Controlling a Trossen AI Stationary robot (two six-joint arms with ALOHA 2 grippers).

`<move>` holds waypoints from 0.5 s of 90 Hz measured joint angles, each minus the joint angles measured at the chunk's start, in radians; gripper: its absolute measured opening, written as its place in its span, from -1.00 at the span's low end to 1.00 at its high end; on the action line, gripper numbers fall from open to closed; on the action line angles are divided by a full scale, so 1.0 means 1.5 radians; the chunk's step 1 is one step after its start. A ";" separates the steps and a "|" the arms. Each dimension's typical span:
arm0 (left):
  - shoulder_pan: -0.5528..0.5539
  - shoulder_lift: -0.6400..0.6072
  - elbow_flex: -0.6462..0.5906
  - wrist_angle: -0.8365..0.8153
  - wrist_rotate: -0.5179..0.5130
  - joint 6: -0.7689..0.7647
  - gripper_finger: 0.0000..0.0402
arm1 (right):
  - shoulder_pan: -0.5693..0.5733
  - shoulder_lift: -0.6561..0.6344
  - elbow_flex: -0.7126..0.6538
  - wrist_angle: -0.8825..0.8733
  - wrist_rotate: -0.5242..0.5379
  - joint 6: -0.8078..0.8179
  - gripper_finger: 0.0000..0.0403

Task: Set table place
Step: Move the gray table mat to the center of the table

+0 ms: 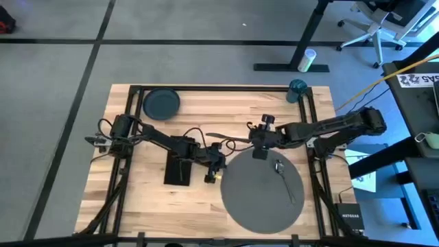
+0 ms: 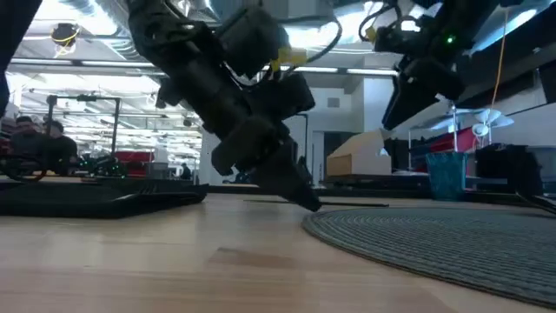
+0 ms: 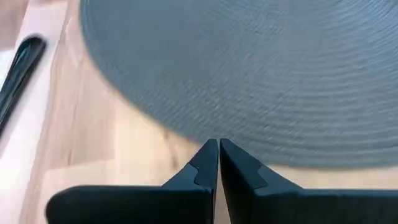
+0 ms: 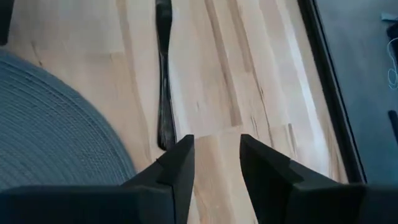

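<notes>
The right gripper (image 4: 214, 158) hovered with jaws open just beside the handle of a metal knife (image 4: 163, 74), at 11 o'clock of the grey placemat (image 1: 260, 189). To grip well, it should straddle the handle first. The left gripper (image 3: 218, 155), fingers closed on nothing, waited at 9 o'clock.

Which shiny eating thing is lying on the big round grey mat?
The spoon. It lies on the grey placemat, right of its middle. The other piece of cutlery lies on the bare wooden table, beyond the mat's far edge.
</notes>
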 joint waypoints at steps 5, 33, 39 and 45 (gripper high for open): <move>0.006 0.000 0.000 0.011 0.000 0.005 -1.00 | -0.005 0.007 0.000 0.001 -0.003 -0.001 -0.44; -0.002 0.012 0.001 0.090 0.057 -0.004 -1.00 | -0.005 0.036 0.000 0.046 -0.042 -0.033 -0.44; -0.005 0.026 0.001 0.094 0.057 -0.010 -1.00 | -0.005 0.037 0.000 0.047 -0.042 -0.049 -0.44; -0.006 0.044 0.000 0.100 0.057 -0.021 -1.00 | -0.005 0.037 0.000 0.050 -0.041 -0.051 -0.44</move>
